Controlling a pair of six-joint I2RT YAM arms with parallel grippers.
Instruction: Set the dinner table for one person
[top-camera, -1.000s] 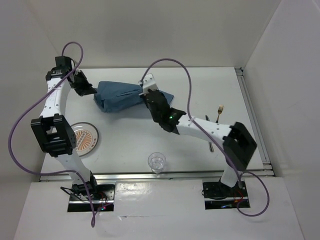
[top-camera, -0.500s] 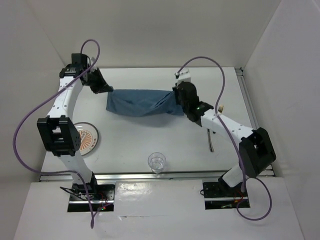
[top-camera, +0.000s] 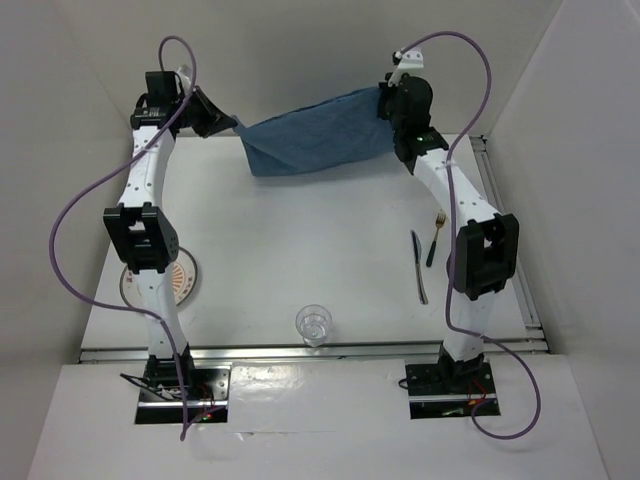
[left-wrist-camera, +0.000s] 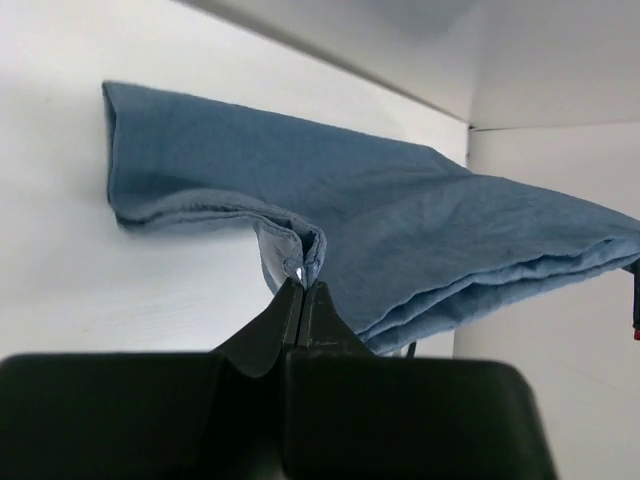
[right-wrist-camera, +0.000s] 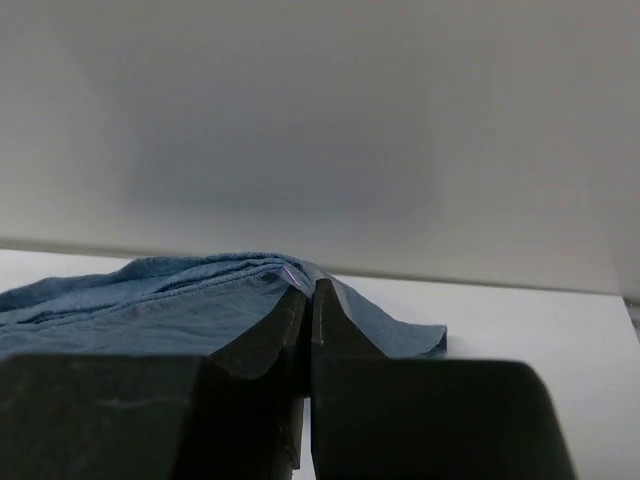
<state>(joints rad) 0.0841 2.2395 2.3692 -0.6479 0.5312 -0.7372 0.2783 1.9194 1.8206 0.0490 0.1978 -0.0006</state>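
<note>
1. The left gripper (top-camera: 233, 124) and right gripper (top-camera: 381, 100) each clamp a corner of the blue placemat (top-camera: 315, 140), stretched above the dinner table (top-camera: 300, 235) along its far edge.
2. A glass (top-camera: 314, 324) stands at the near edge, a knife (top-camera: 419, 266) and fork (top-camera: 436, 234) by the right edge, and a plate (top-camera: 178, 282) at the near left, partly behind the left arm (top-camera: 145, 235).

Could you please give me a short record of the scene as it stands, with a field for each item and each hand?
left hand: shut on one end of the cloth
right hand: shut on the other end
cloth: blue, stretched between the hands at the far side of the table
plate: near left, partly hidden by the left arm
glass: near edge, middle
knife: right side, beside the fork
</note>
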